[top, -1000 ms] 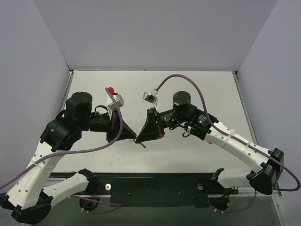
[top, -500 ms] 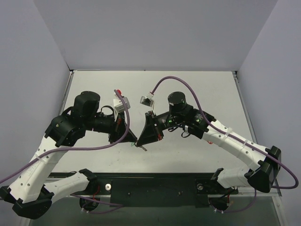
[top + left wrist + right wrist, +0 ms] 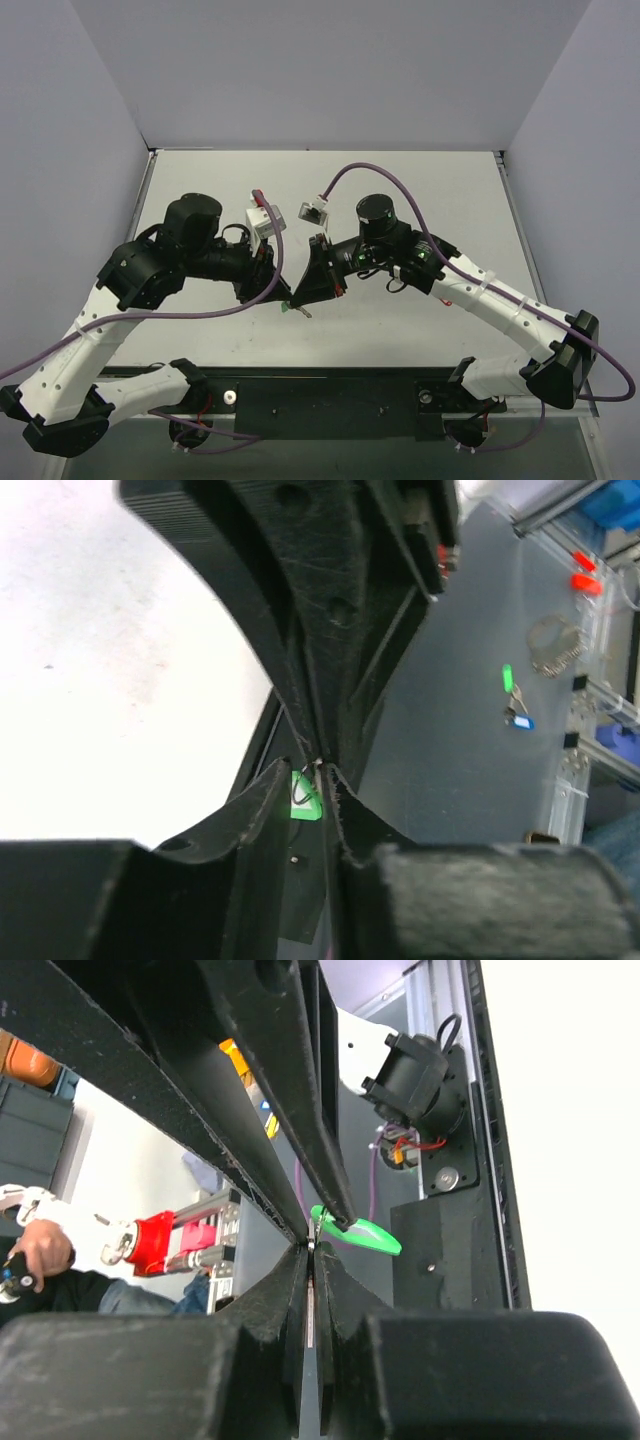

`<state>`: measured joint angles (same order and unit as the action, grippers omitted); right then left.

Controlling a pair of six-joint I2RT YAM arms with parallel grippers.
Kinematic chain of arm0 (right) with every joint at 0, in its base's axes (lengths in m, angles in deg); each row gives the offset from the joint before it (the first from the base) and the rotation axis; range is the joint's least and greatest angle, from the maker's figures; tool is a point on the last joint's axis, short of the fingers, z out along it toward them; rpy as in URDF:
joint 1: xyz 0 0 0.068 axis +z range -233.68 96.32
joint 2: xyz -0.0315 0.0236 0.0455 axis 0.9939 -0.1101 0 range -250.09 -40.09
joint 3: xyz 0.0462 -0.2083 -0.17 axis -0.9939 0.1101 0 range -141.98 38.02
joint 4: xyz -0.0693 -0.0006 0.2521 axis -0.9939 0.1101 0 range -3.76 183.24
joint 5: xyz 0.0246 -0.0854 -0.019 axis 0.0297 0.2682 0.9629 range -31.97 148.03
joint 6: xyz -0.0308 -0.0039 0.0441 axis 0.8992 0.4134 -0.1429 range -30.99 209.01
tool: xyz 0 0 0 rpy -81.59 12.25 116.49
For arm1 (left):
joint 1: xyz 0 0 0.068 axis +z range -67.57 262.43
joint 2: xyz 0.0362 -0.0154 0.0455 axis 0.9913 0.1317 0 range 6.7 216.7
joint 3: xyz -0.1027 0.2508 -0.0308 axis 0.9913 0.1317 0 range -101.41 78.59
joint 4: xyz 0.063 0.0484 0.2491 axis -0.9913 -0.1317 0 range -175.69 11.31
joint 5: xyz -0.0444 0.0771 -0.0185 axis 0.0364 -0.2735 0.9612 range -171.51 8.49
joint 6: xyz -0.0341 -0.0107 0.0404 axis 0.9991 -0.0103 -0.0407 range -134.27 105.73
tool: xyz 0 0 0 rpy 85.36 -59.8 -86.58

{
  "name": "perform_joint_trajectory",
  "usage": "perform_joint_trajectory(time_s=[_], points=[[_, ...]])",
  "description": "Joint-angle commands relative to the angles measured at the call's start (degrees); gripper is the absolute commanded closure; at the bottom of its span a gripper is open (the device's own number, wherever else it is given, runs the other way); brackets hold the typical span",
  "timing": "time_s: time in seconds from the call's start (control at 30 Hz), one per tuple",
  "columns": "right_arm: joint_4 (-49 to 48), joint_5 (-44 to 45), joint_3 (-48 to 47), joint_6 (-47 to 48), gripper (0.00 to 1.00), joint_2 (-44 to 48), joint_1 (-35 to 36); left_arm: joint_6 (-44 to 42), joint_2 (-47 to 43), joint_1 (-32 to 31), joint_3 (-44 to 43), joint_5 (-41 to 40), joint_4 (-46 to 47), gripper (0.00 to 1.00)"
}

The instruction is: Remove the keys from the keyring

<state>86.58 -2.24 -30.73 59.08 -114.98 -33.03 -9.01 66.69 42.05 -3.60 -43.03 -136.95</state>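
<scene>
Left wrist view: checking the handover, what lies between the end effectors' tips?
The green keyring fob sits there; the right wrist view shows it too.

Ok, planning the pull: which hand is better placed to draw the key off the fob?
Probably right: the right hand is shut on the key; the left hand stands parted around the green fob.

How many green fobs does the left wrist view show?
2: one green fob at the jaws' tips, a second green fob far in the background. Others may be hidden.
</scene>
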Motion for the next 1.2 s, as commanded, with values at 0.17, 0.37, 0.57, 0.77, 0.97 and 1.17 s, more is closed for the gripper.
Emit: perform_joint_trajectory(time_s=[0.17,0.37,0.57,0.77,0.97,1.17], points=[[-7.5,1.3,-4.5,1.5,1.0,0.5,0.2,3.2,-0.3,-0.7,-6.0,-14.0,1.1,0.36],[-7.2,1.9,-4.5,1.9,1.0,0.6,0.2,8.3,-4.4,-0.6,-5.6,-18.3,7.3,0.19],[-9.2,4.3,-3.8,1.8,1.0,1.3,0.1,16.4,-13.2,-0.4,2.4,-23.8,16.9,0.24],[-16.4,5.1,-2.0,-2.0,1.0,2.0,0.1,29.4,-21.8,-0.5,14.3,-26.7,31.3,0.25],[-22.0,6.4,0.9,-3.6,1.0,4.1,-0.2,38.6,-25.3,-0.4,24.3,-24.4,44.7,0.38],[-23.1,6.9,1.6,-3.6,1.0,5.1,-0.6,43.1,-26.6,-0.4,27.7,-24.8,51.7,0.43]])
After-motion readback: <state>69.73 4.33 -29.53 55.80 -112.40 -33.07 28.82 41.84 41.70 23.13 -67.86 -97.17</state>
